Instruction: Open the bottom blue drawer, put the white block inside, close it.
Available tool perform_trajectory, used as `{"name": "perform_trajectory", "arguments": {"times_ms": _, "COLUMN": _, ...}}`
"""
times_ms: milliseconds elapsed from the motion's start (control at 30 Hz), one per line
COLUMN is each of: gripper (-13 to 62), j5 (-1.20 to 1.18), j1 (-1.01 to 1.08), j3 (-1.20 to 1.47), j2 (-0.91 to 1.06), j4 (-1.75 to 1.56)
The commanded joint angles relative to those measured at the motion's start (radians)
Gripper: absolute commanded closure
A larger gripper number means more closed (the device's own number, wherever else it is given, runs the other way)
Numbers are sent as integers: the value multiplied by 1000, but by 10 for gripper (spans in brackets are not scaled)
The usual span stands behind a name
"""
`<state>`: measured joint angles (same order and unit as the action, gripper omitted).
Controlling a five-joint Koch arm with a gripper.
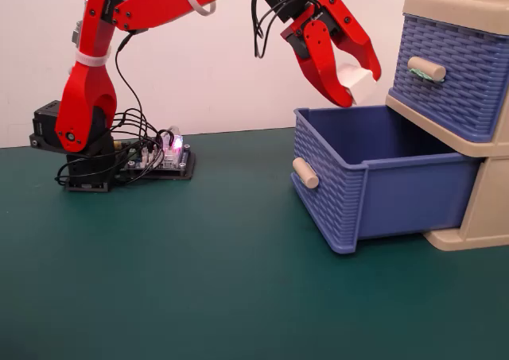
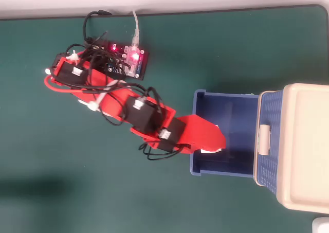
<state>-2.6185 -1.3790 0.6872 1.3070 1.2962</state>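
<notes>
The bottom blue drawer (image 1: pixel 398 193) (image 2: pixel 237 135) stands pulled out of the beige cabinet (image 1: pixel 485 209), with its beige handle (image 1: pixel 305 173) facing left in the fixed view. My red gripper (image 1: pixel 359 87) (image 2: pixel 220 140) hangs over the open drawer, above its rim, shut on the white block (image 1: pixel 355 75). In the overhead view the block (image 2: pixel 210 150) shows only as white slivers beside the red finger, over the drawer's left half. Nothing shows on the part of the drawer floor not covered by the gripper.
The upper blue drawer (image 1: pixel 453 66), shut, has green tape on its handle. A lit circuit board (image 1: pixel 159 161) (image 2: pixel 128 60) with cables lies beside the arm's base (image 1: pixel 75 149). Green mat (image 1: pixel 199 280) covers the table.
</notes>
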Motion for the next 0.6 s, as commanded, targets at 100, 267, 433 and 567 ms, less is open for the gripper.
{"name": "perform_trajectory", "arguments": {"times_ms": 100, "gripper": 177, "j5": -12, "j1": -25, "j3": -58, "j2": -9, "j4": -18}}
{"name": "perform_trajectory", "arguments": {"times_ms": 267, "gripper": 156, "j5": -3, "j1": -20, "j3": -60, "j2": 12, "j4": -5}}
{"name": "perform_trajectory", "arguments": {"times_ms": 433, "gripper": 157, "j5": 44, "j1": -11, "j3": -54, "j2": 175, "j4": 233}}
{"name": "perform_trajectory", "arguments": {"times_ms": 567, "gripper": 159, "j5": 198, "j1": 57, "j3": -51, "j2": 202, "j4": 584}}
